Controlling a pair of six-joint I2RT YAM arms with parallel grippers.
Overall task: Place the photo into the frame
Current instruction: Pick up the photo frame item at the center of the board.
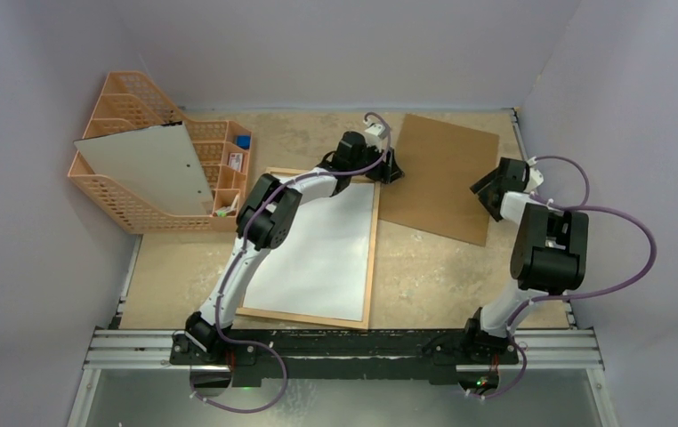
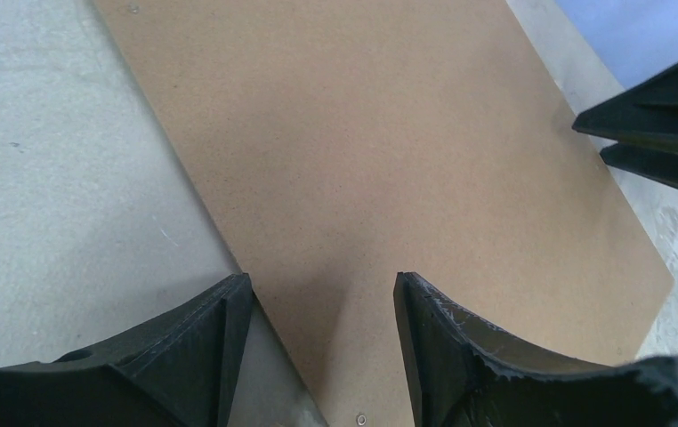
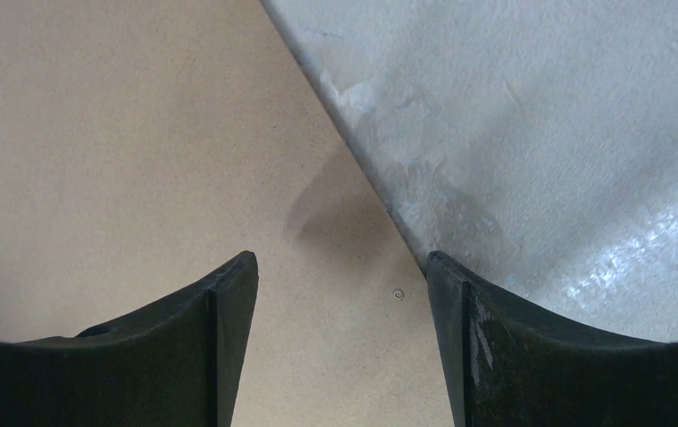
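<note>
Black-fingered left gripper point(image 2: 322, 298) and right gripper point(image 3: 340, 271) stand spread and empty, straddling opposite edges of the brown hardboard panel point(image 2: 389, 160), probably to lift it together. Just beside the left fingers, the white-backed paper photo point(image 1: 318, 249) lies in the light-wood frame point(image 1: 370, 267).

The photo point(image 1: 318, 249) shows plain white, the frame point(image 1: 373, 258) light wood. The hardboard panel point(image 1: 442, 173) is plain brown, the mesh organizer point(image 1: 122, 213) orange, its sheet point(image 1: 153, 169) pale grey, and the worktop point(image 1: 424, 276) mottled beige
</note>
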